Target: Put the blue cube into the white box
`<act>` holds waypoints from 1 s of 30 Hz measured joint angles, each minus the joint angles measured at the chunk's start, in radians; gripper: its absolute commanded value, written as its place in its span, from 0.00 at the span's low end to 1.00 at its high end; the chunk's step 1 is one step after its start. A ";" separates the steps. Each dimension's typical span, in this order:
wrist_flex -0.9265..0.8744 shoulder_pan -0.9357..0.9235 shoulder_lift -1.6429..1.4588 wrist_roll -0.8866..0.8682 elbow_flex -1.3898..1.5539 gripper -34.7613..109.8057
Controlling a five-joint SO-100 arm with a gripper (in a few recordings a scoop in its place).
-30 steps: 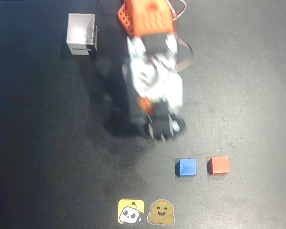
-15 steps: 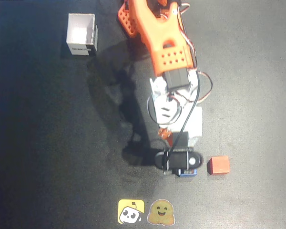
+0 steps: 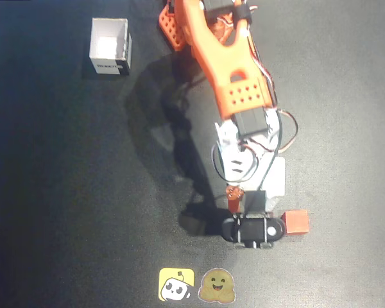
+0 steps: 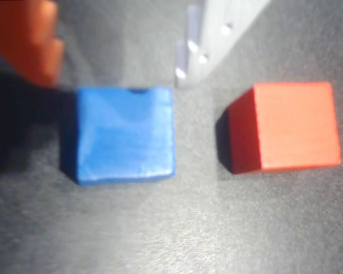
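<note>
The blue cube sits flat on the dark table, seen close in the wrist view: a matte blue block with a slightly uneven, brushed-looking top face, a small dark notch at the middle of its upper edge, and fairly sharp corners. It lies between the two fingers, the orange finger above and left of it and the pale translucent finger above and right of it; neither touches it. The gripper is open wider than the cube and has hold of nothing.

The red cube stands just to the right of the blue one, apart from it, the same size, also flat on the table.

In the overhead view the arm stretches from the top edge down to the lower middle, and its wrist covers the blue cube; the red cube shows just right of the wrist. The white box stands upright at the upper left, well apart, open-topped, its dark label facing the lower edge. Two stickers lie below the wrist.
</note>
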State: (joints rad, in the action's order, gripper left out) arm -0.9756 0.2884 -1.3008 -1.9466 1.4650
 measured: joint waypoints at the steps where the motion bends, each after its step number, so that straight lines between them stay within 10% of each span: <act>1: 0.000 0.003 0.008 0.000 -0.002 0.39; 30: -0.031 0.005 0.253 -0.021 -0.206 0.41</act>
State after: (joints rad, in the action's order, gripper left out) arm -1.0063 0.2930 -1.0477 -1.9681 1.2594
